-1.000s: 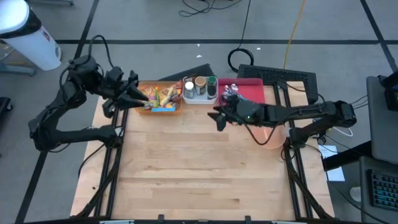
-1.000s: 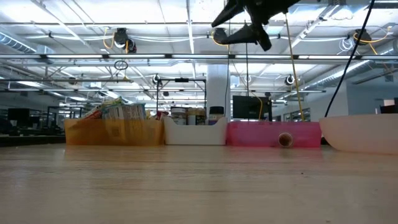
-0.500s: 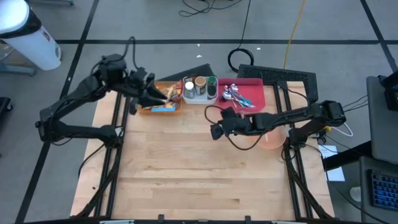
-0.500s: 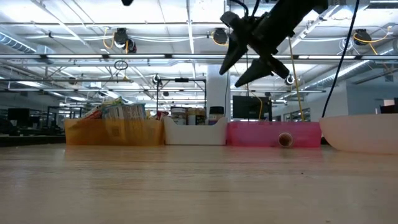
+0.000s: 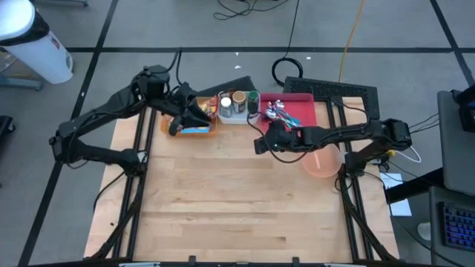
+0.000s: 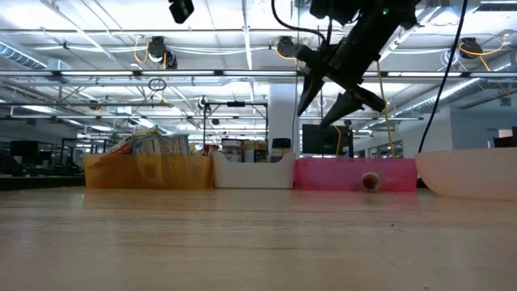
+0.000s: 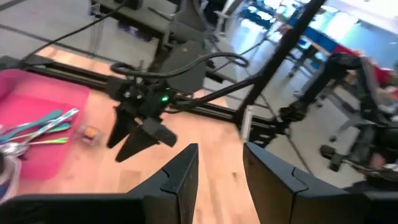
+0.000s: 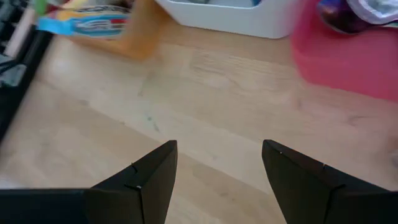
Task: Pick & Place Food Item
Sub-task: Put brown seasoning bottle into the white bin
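Left gripper [image 5: 194, 113] is hovering over the orange bin [image 5: 190, 130] of food packets [image 5: 194, 129] at the worktop's [image 5: 237, 200] far edge, fingers parted, grasping nothing. Right gripper [image 5: 260, 144] is hanging released, empty, near the pink tray [image 5: 300, 110].

- The left gripper [image 7: 219, 168] shows two dark fingers parted by a narrow gap with nothing between them
- Beyond them the right gripper [image 7: 134, 134] hangs over the light wooden table [image 7: 217, 186], fingers spread
- A pink plastic tray [image 7: 37, 124] holds shiny metal spoons with coloured handles [image 7: 37, 127]
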`<action>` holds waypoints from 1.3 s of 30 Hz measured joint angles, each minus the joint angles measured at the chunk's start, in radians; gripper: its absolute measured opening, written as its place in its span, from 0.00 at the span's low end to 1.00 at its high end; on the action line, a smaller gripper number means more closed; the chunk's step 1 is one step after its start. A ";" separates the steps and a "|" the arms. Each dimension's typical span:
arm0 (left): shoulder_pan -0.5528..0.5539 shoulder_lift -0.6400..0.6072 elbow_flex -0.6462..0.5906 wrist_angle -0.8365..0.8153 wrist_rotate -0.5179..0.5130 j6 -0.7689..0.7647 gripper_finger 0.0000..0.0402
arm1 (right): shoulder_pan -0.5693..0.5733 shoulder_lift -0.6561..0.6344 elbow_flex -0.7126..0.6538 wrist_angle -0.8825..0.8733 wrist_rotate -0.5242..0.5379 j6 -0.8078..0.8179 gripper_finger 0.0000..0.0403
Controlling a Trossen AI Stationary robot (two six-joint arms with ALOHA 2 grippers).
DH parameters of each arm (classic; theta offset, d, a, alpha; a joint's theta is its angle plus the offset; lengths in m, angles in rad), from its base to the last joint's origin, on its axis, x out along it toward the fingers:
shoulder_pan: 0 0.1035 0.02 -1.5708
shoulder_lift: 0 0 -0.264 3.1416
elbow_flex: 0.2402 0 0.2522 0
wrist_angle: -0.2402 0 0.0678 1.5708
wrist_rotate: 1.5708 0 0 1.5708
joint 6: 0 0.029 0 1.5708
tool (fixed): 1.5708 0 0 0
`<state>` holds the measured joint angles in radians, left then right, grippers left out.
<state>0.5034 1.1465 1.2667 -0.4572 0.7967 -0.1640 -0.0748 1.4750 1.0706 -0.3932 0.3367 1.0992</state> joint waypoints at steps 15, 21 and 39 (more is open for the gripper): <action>0.001 0.026 0.000 0.136 -0.108 0.008 0.33 | -0.091 -0.009 0.002 0.007 -0.051 0.041 0.57; 0.001 0.026 0.000 0.184 -0.262 0.031 0.33 | -0.089 -0.019 0.002 0.021 -0.140 0.074 0.57; 0.019 0.026 0.000 0.365 -0.484 -0.145 0.33 | -0.095 -0.039 0.001 0.183 -0.203 -0.285 0.57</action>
<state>0.5219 1.1725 1.2667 -0.0920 0.3124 -0.3092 -0.1699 1.4361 1.0718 -0.2106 0.1337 0.8145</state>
